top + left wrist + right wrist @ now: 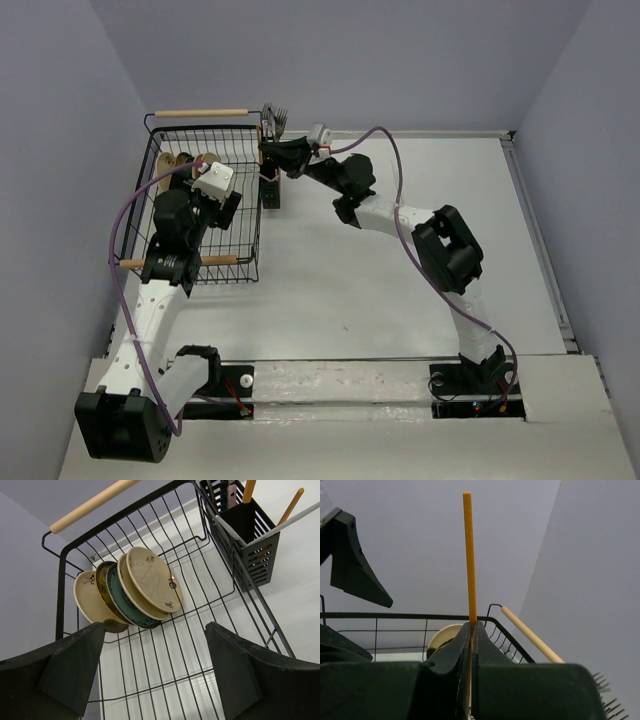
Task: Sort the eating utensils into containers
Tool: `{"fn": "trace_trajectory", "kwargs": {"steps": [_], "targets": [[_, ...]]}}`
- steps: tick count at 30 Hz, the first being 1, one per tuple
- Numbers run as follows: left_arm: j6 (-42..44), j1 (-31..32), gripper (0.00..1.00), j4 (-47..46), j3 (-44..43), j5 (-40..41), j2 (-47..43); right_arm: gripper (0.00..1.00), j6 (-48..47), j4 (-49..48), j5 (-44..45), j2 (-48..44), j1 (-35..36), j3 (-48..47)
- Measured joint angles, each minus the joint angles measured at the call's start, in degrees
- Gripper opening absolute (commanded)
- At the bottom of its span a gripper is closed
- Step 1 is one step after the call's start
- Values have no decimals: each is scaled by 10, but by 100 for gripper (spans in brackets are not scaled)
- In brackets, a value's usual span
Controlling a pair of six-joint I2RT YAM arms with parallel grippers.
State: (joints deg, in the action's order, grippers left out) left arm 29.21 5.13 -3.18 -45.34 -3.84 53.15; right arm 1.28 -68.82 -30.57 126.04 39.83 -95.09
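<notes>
Orange chopstick stood clamped upright in your right pincer, near the dish rack. Your left pincer hung apart over the plates. One caddy already held chopsticks, the other caddy forks; seemingly this stick remained to drop in.

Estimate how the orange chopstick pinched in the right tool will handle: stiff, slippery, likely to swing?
Probably stiff: the chopstick runs dead straight beyond the right tool with no sag. Likely light, being so thin. It may pivot or slide under a bump, since a long stretch projects free past the narrow pinch.
</notes>
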Motion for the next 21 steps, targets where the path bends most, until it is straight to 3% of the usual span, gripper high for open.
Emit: {"fn": "trace_trajectory", "kwargs": {"steps": [9, 21], "targets": [[2, 0, 95, 0, 0, 0, 0, 0, -36, 124, 13, -11, 0, 0], [3, 0, 95, 0, 0, 0, 0, 0, -45, 165, 13, -12, 0, 0]]}}
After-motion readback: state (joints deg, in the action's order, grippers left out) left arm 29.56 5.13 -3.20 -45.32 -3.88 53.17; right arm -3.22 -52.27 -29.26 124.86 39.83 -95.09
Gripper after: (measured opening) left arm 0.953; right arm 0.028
